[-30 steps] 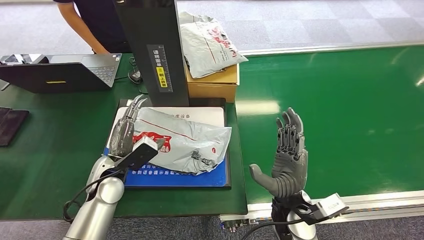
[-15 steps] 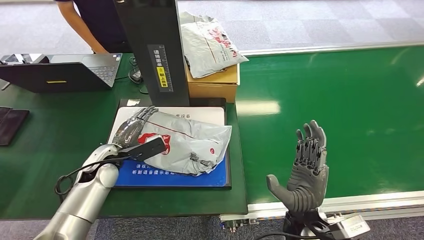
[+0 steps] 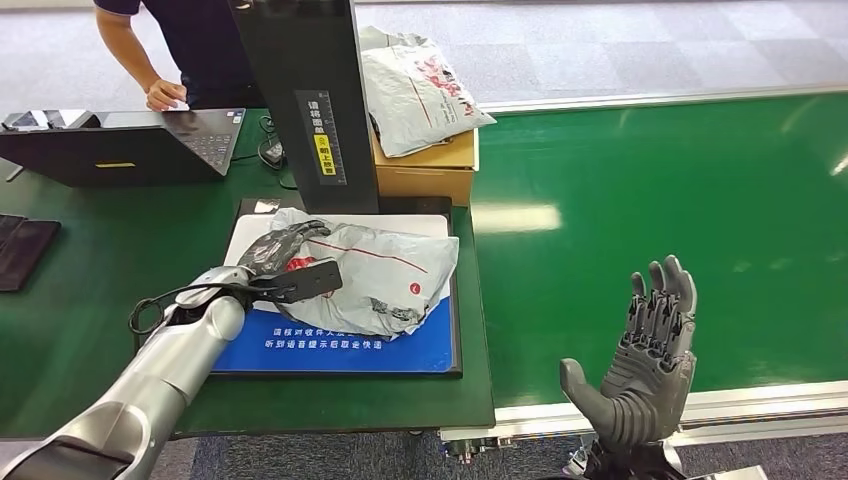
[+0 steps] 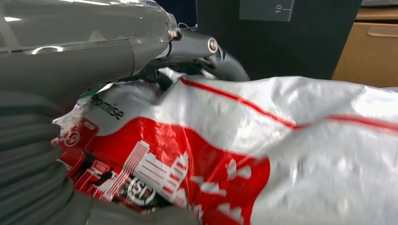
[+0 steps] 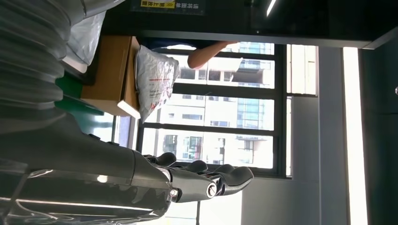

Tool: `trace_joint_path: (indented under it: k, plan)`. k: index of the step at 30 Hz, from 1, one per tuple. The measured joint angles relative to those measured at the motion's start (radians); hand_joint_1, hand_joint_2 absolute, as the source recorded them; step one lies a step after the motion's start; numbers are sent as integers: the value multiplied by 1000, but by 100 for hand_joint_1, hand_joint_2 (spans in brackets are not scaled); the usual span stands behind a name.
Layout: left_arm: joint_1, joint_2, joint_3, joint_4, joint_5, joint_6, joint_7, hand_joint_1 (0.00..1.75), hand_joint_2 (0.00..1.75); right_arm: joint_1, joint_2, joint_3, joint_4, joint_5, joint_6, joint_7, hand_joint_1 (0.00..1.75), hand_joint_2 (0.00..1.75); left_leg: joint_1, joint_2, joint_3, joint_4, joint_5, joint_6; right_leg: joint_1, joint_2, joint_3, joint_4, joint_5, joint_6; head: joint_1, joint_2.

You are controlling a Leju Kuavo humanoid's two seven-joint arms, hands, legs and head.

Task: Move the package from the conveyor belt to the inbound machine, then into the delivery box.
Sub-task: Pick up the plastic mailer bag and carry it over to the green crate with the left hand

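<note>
A grey plastic package with red printing lies on the white and blue platform of the inbound machine, at the bench's front right corner beside the green conveyor belt. The left robot hand rests on the package's left end, fingers curled over the crumpled film. The left wrist view shows that robot hand close up, with small dark lettering and a red building graphic on the bag; the words are too blurred to read. The machine's black column carries a ruler strip and a yellow label with Chinese characters. The right robot hand is held upright over the belt's near edge, fingers spread, holding nothing. Behind the column, more grey packages sit on a cardboard box. A laptop stands at the bench's far left, a person's hand on it.
</note>
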Motion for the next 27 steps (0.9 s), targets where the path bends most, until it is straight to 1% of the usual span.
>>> trace_joint_path:
  k: [5,10,12,15,17,20,24,27]
  plan:
    - [-16,-5,-11,27,15,23,-3,175,175,24,6,-11,-18,8,-2,0,0,175,0,0,0,0,0,0,0,0,0,0,0,0,0,0]
    - [-15,-7,-11,29,44,39,-5,175,175,39,8,-13,-21,13,-6,0,0,175,0,0,0,0,0,0,0,0,0,0,0,0,0,0]
    - [-7,-7,-6,26,69,54,-23,175,175,46,8,-15,-23,13,-10,0,0,175,0,0,0,0,0,0,0,0,0,0,0,0,0,0]
    - [27,-3,17,-6,124,85,-52,175,175,60,8,-19,-31,13,-15,0,0,175,0,0,-1,0,0,0,0,0,-1,0,0,0,0,0]
    - [66,6,44,-60,168,100,-62,175,175,71,8,-24,-39,13,-10,0,0,175,0,0,-2,0,-1,0,0,0,-2,0,0,0,0,0]
    - [145,22,106,-182,229,118,-71,175,175,83,10,-33,-48,16,3,0,0,175,0,1,-3,-1,-1,0,0,0,-3,0,-1,0,0,0]
    - [254,29,223,-366,310,134,-105,175,175,88,19,-42,-49,20,35,0,0,175,0,1,-4,-1,-1,-1,0,1,-5,0,-1,-1,0,0]
    - [322,25,314,-490,365,147,-134,175,175,85,25,-44,-46,27,63,0,0,175,1,1,-5,-1,-1,-1,1,1,-5,0,-1,-1,0,0]
